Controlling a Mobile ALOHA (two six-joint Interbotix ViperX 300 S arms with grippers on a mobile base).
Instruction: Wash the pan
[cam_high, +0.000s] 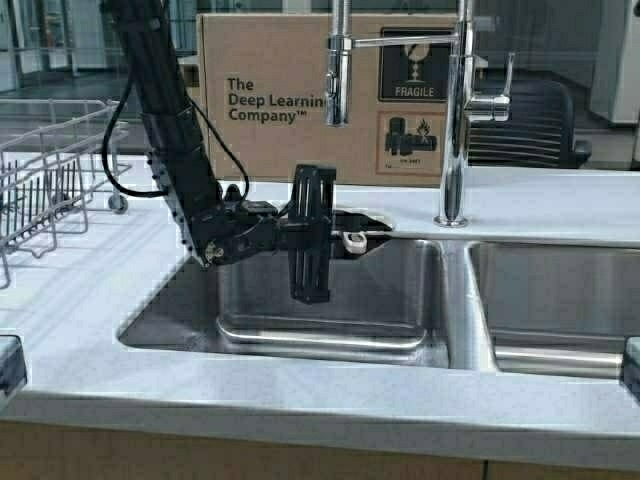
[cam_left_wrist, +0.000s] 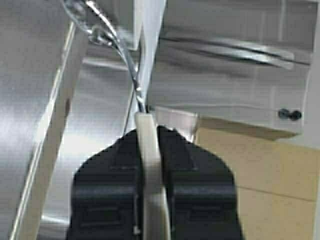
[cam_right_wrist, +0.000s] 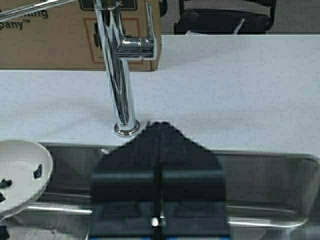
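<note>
From above I see my left arm reaching forward over the left basin of the sink (cam_high: 330, 320). The left gripper (cam_high: 335, 240) is at the back edge of this basin and its fingers are closed on the cream handle of the pan (cam_high: 362, 235); most of the pan is hidden behind the gripper. The faucet (cam_high: 455, 110) stands just to the right, on the counter (cam_high: 300, 410). A dish rack (cam_high: 45, 170) is at far left, a cardboard box (cam_high: 290, 100) behind.
</note>
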